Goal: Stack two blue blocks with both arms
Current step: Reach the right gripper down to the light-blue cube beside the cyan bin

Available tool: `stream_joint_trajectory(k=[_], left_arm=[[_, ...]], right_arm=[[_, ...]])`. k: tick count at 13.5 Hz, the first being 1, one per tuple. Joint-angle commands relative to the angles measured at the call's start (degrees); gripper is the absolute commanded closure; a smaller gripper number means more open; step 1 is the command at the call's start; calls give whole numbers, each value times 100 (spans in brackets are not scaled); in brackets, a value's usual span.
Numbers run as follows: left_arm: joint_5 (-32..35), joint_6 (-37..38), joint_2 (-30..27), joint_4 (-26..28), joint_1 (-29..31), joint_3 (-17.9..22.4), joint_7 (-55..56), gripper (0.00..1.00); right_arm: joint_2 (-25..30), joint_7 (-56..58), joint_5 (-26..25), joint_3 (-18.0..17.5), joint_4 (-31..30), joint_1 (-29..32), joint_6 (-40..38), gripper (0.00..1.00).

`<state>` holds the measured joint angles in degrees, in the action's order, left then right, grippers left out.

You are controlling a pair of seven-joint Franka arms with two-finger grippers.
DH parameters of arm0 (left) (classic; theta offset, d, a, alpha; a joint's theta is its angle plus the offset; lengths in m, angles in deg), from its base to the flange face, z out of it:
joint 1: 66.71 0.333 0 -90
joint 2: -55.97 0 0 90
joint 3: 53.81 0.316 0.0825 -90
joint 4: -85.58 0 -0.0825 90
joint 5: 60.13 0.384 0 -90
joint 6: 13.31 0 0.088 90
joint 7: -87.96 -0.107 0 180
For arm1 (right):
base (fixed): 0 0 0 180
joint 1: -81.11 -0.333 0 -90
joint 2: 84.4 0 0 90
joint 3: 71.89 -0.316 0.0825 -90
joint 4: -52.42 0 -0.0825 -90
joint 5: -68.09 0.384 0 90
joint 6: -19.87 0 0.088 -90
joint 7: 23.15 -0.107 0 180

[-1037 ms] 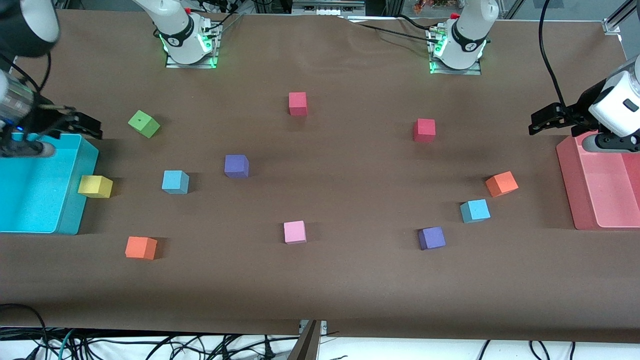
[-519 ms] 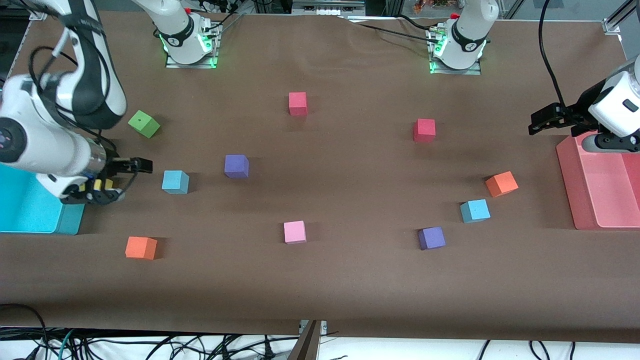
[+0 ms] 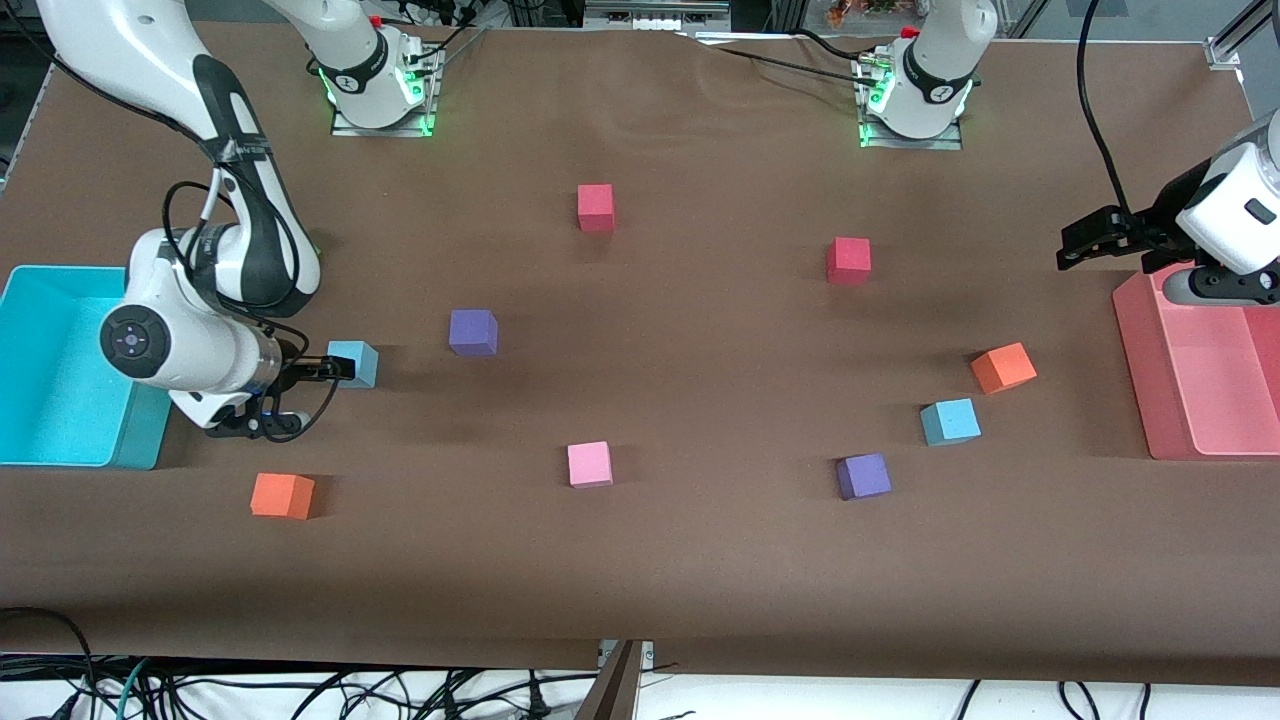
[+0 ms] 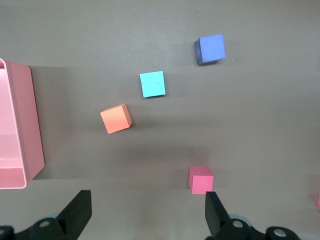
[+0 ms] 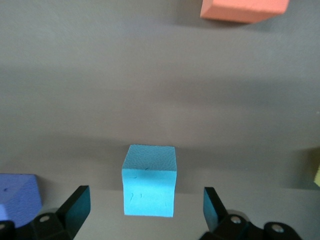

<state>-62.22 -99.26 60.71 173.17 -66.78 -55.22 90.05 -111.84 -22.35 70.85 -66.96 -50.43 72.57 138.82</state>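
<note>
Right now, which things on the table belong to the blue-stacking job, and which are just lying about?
Job: blue block by the open right pincer; blue block at the left arm's end; open left pincer, waiting over the pink bin's edge.

Lying about: two purple, two orange, two red, one pink cube; turquoise bin.
</note>
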Motion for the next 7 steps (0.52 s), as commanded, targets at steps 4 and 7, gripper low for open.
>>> stream_joint_trajectory(k=[4,7], left_arm=[[33,-35,-70,100,-2,-8,64,0],[33,-35,-70,100,-2,1,64,0]], right_arm=[[-182,-45,75,-62,-120,-78,75,0],[-349,-36,66,-62,-112,-78,93,0]])
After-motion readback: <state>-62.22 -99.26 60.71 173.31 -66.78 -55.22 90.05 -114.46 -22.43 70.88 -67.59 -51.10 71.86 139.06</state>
